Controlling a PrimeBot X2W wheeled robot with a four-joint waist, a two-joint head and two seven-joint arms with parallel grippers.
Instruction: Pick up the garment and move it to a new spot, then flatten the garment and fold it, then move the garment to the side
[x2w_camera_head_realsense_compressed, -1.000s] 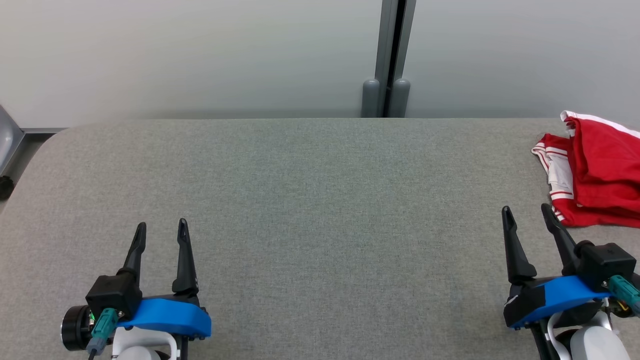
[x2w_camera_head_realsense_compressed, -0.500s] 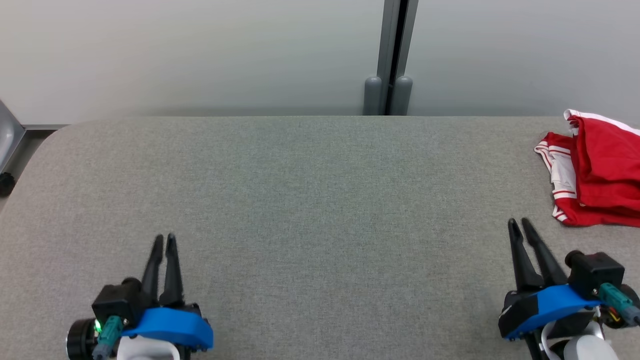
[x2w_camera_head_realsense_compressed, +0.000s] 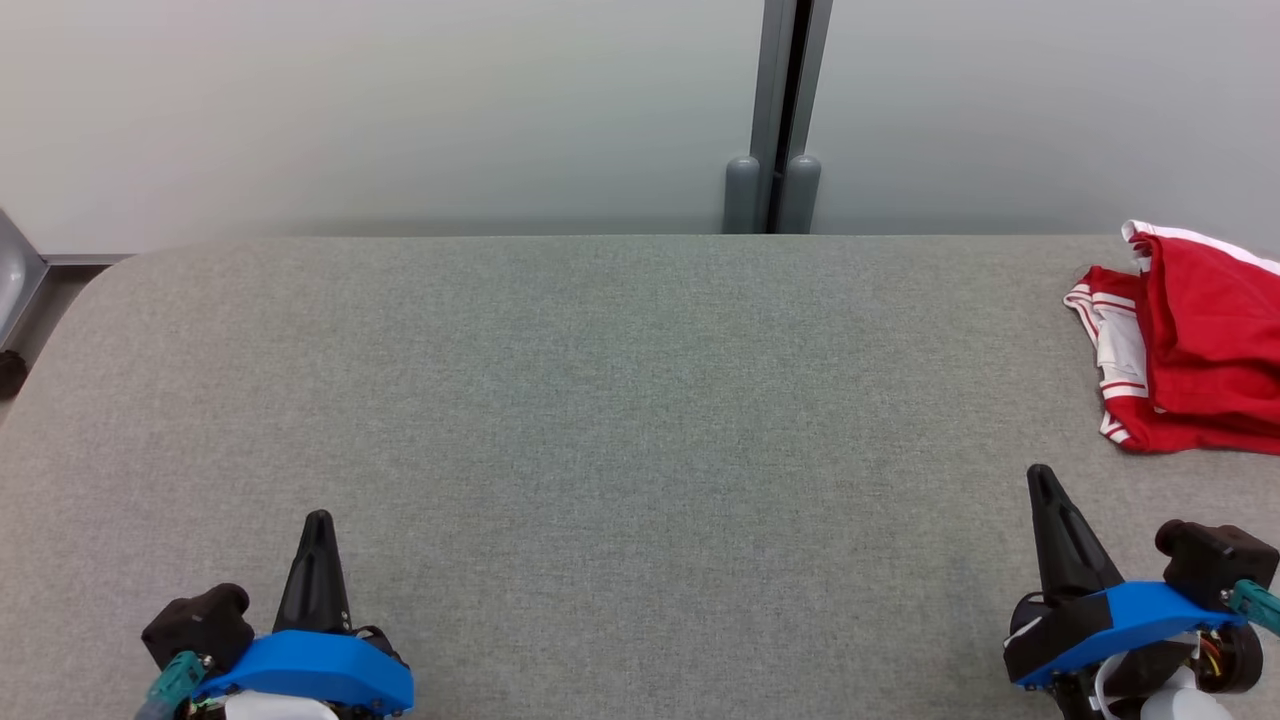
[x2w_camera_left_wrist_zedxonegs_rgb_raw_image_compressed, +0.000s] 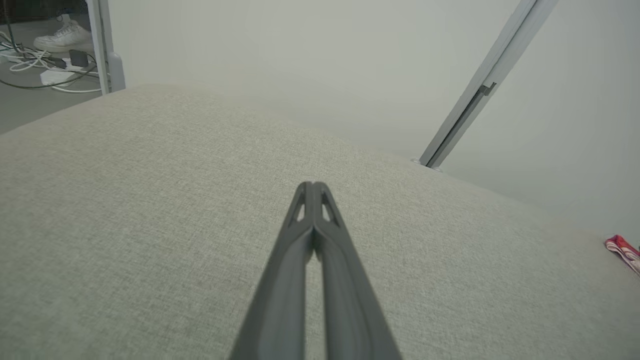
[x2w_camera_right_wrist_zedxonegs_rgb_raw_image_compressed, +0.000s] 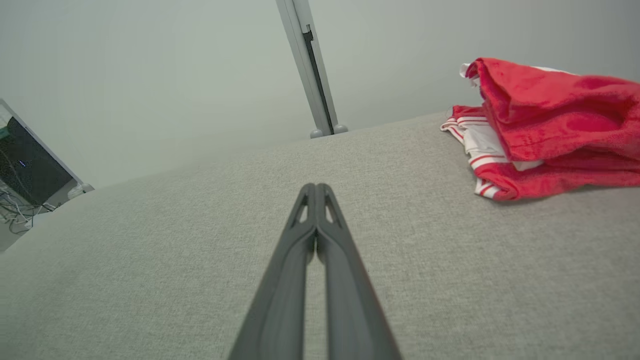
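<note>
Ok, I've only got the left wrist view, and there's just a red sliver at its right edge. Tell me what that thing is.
Observer: It is a folded red garment with white striped trim, lying at the right end of the grey fabric-covered table.
Operator: Now report the right gripper.
Observer: The right gripper is shut and empty. It is near the garment's closest corner but not touching it.
</note>
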